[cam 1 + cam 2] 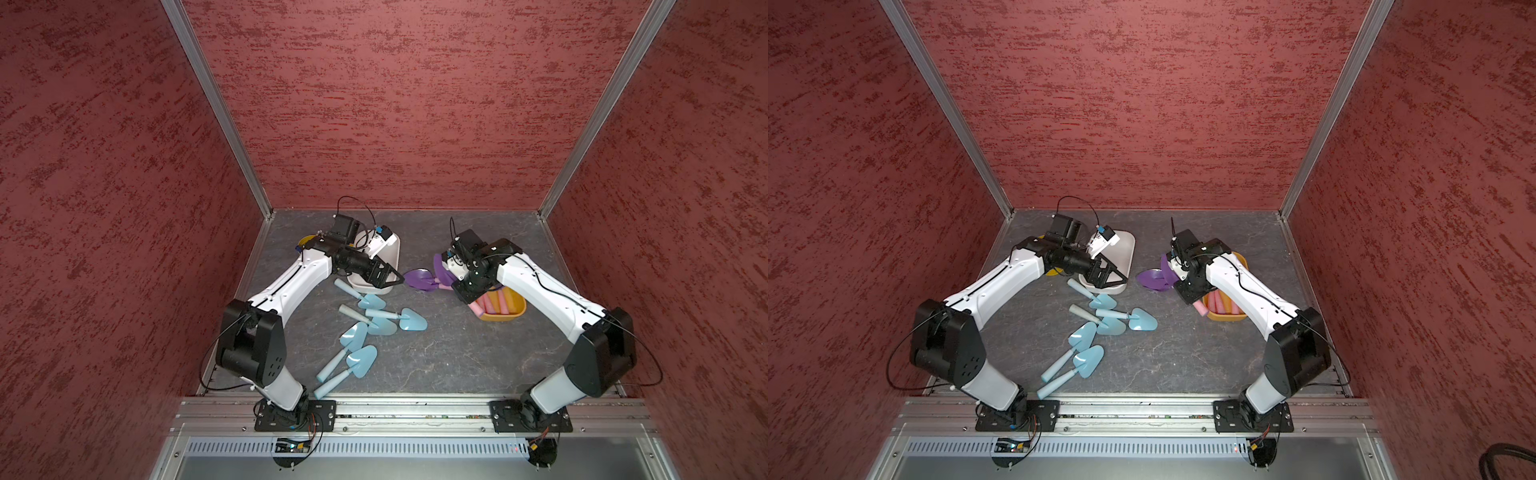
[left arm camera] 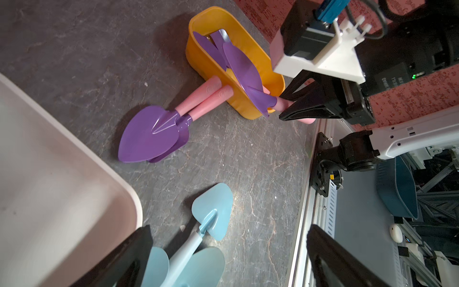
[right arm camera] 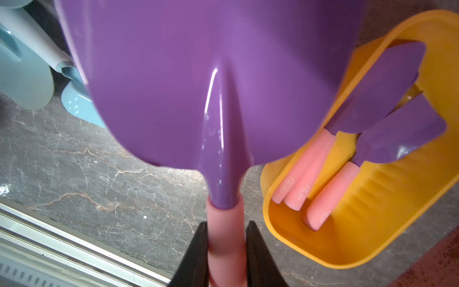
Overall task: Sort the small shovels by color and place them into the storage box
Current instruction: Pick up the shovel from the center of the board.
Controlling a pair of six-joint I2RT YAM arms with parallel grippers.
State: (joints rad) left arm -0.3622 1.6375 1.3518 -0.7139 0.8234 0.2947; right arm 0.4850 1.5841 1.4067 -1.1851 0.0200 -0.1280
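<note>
Grey marbled tabletop (image 1: 457, 365), red textured walls (image 1: 395, 104). Wide-open, empty left gripper (image 1: 397, 279) by white box (image 1: 394, 253). The right gripper (image 3: 226, 248) pinches pink handle of purple shovel (image 3: 211, 74) beside yellow box (image 3: 360, 223) (blue shovels (image 1: 382, 326) loose, centre frame).

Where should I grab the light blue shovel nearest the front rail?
Take the light blue shovel by its round handle, mid-length, from above, jaws across it: it lies flat with the handle clear, while the blade is broad and thin.

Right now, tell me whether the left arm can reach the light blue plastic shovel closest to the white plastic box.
Probably yes. The left gripper is open and empty, hovering by the white plastic box, and the light blue plastic shovel lies beside it with its handle bare; nothing stands between.
</note>
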